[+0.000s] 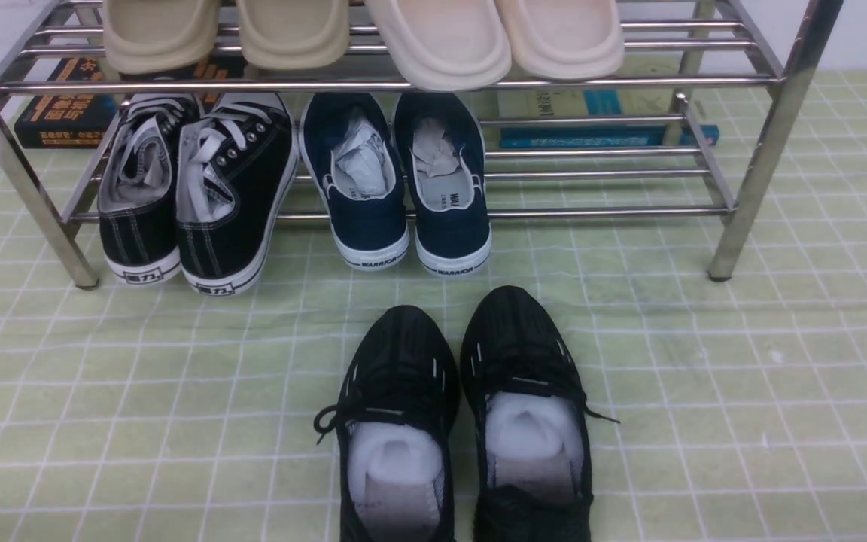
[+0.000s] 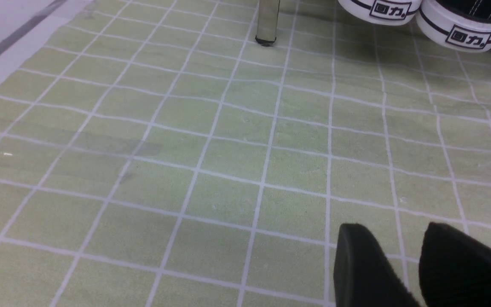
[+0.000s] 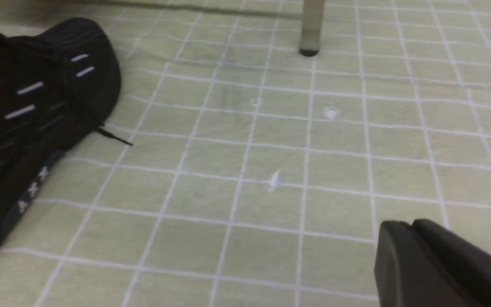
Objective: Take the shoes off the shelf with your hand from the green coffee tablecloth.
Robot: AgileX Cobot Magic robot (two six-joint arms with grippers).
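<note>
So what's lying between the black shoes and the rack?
Nothing: in the front view only bare green cloth separates the black shoes from the rack.

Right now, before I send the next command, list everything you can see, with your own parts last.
black mesh sneakers: two, black, on the tablecloth in front of the rack
canvas sneakers: two, black with white soles, lower tier, left
slip-ons: two, navy, lower tier, middle
slippers: four, beige and pinkish, upper tier
books: two, behind the rack
rack: one, chrome
tablecloth: one, pale green grid
left gripper: black, jaws apart
right gripper: black, jaws together, empty
</note>
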